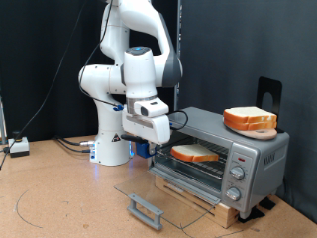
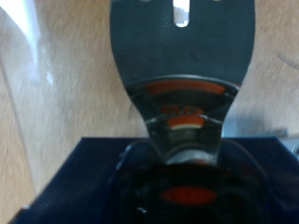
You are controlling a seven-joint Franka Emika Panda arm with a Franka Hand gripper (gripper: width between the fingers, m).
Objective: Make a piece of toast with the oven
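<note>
The silver-grey oven stands at the exterior view's right. Its glass door is folded down flat, with the light grey bar handle nearest the camera. The piece of toast lies flat at the mouth of the oven, about level with the wire rack. My gripper hangs just to the exterior view's left of the toast, above the open door, angled towards the opening. A shiny slotted metal blade fills the wrist view and reflects something orange. My fingers do not show there.
A pile of identical bread slices rests on the oven's roof. Round knobs run down the right of the oven's front. The oven sits on a wooden board. Cables and a small box lie on the table at the left.
</note>
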